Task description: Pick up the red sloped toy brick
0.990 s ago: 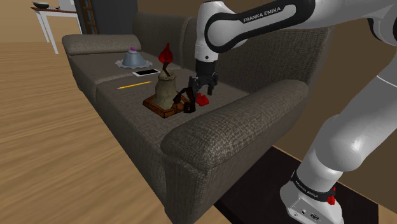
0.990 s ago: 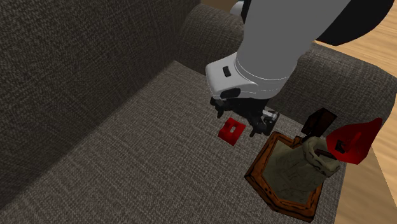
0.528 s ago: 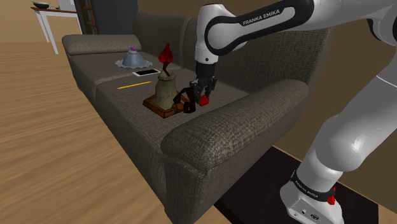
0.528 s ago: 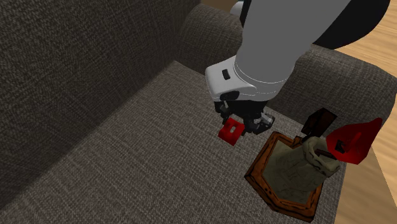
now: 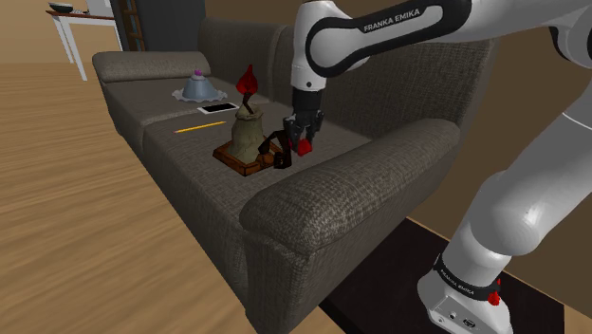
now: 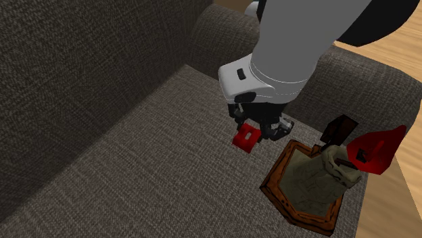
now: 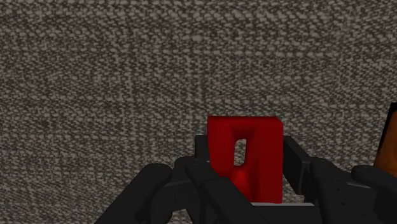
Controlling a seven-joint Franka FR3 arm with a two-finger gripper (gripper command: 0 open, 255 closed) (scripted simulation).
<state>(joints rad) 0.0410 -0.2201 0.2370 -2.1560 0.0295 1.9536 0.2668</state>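
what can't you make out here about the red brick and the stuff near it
Whether the red brick rests on the sofa cushion or hangs above it: its underside is hidden by the gripper in the second exterior view, and by the brick itself in the wrist view.
Small dark thing beside the wooden tray: too small to name, shoulder view.
Orange-brown sliver beside the gripper: cut off by the wrist view's edge.

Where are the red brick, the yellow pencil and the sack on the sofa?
red brick point(image 7: 264, 153), wrist view, its front face
yellow pencil point(image 5: 200, 125), shoulder view, middle of its shaft
sack point(image 6: 314, 179), second exterior view, its body
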